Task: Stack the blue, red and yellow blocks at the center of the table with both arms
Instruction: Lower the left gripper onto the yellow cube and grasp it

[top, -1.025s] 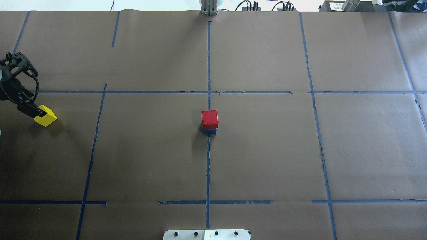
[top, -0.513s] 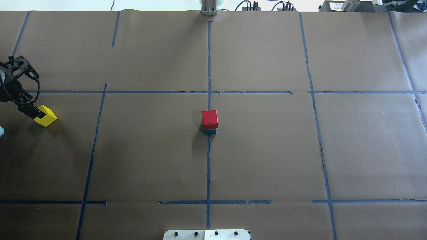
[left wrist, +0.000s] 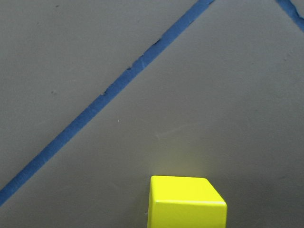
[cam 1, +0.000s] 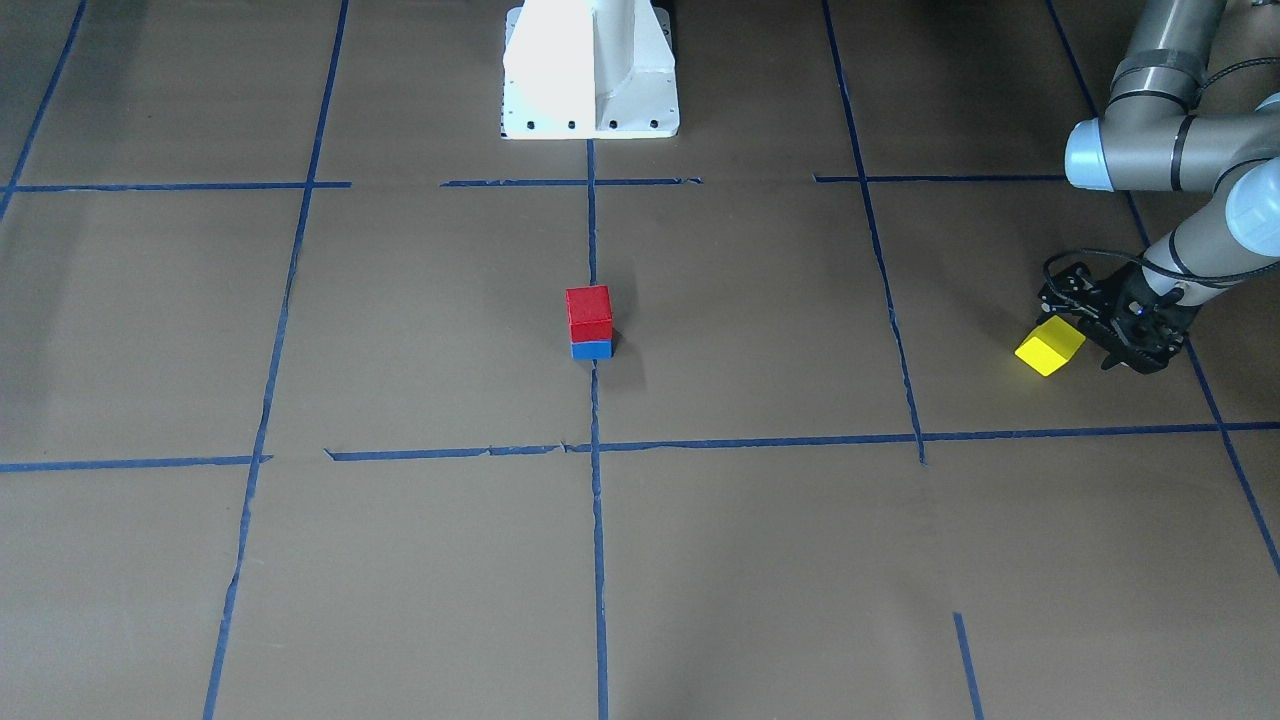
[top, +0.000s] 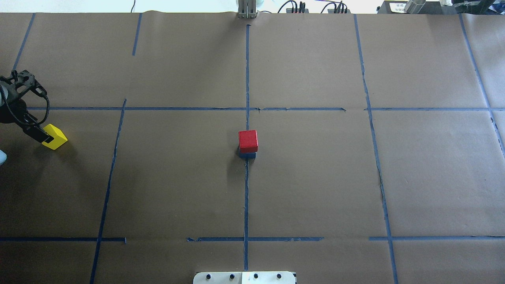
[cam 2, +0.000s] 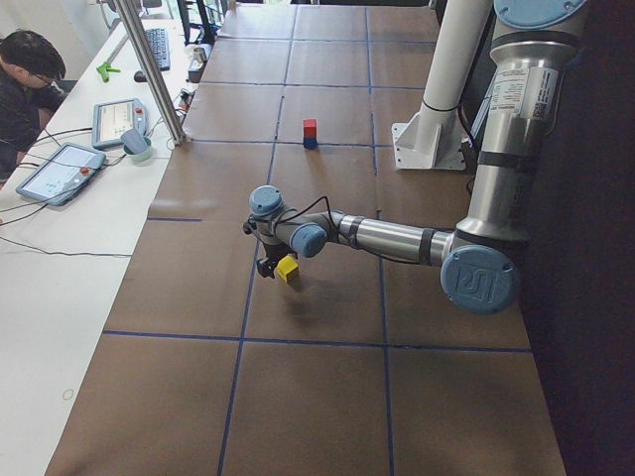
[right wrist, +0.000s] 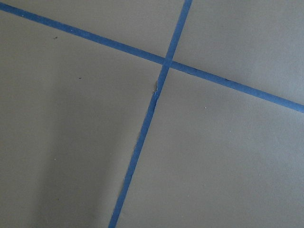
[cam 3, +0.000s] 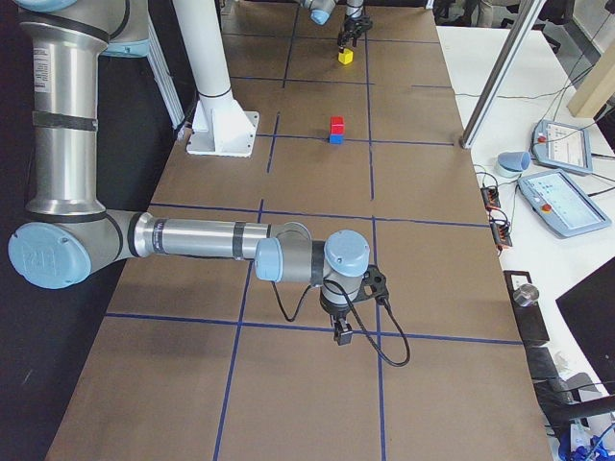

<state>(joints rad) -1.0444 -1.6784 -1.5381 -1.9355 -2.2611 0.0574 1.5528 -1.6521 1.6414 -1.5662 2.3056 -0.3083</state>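
Observation:
A red block [top: 247, 140] sits on a blue block [top: 247, 155] at the table's centre; the stack also shows in the front-facing view [cam 1: 589, 313]. A yellow block [top: 55, 137] rests on the table at the far left. My left gripper [top: 45, 136] is low at that block, one dark finger against its left side, and it looks open. The left wrist view shows the yellow block [left wrist: 186, 202] at the bottom edge. My right gripper [cam 3: 341, 331] shows only in the exterior right view, low over bare paper; I cannot tell if it is open or shut.
Brown paper with blue tape lines [top: 247, 79] covers the table. The robot's white base [cam 1: 590, 70] stands at the table's near edge. An operator and tablets [cam 2: 60, 169] are beside the table on the far side.
My left wrist has shifted slightly toward the yellow block and lowered. The yellow block and the red-on-blue stack have not moved.

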